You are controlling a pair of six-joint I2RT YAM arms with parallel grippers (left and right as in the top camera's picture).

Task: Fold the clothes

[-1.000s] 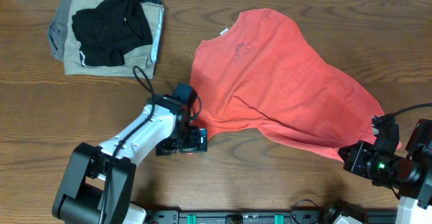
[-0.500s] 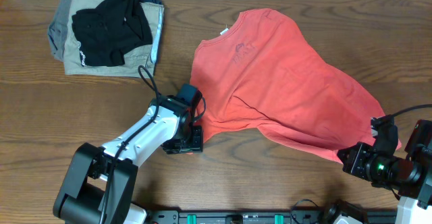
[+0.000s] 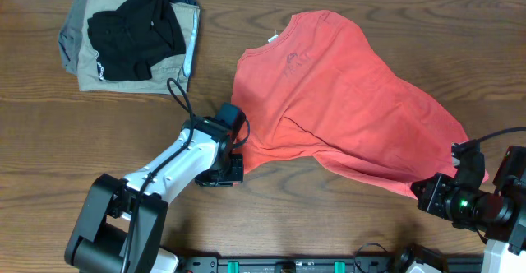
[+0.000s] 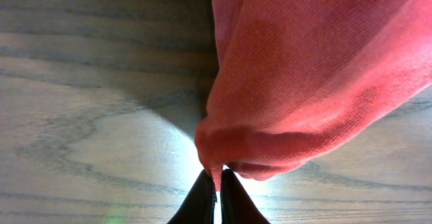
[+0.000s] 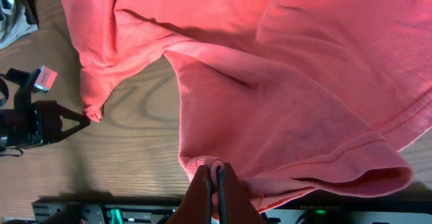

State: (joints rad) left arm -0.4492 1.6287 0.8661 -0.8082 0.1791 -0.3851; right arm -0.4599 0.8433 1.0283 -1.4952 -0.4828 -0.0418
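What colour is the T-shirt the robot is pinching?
The T-shirt is red-orange all over. The overhead view shows it best.

The red-orange T-shirt (image 3: 329, 92) covers the middle and right of the worktop (image 3: 49, 141). Left of the shirt the wood lies open down to the near edge, except where the left arm (image 3: 177, 166) slants across it, the left claw (image 4: 217, 178) pinched on the shirt's near-left corner. Far-left of the shirt, a pile of folded garments (image 3: 123, 43) blocks that corner. An open strip runs between pile and shirt. The right claw (image 5: 216, 170) grips the shirt's near-right hem.
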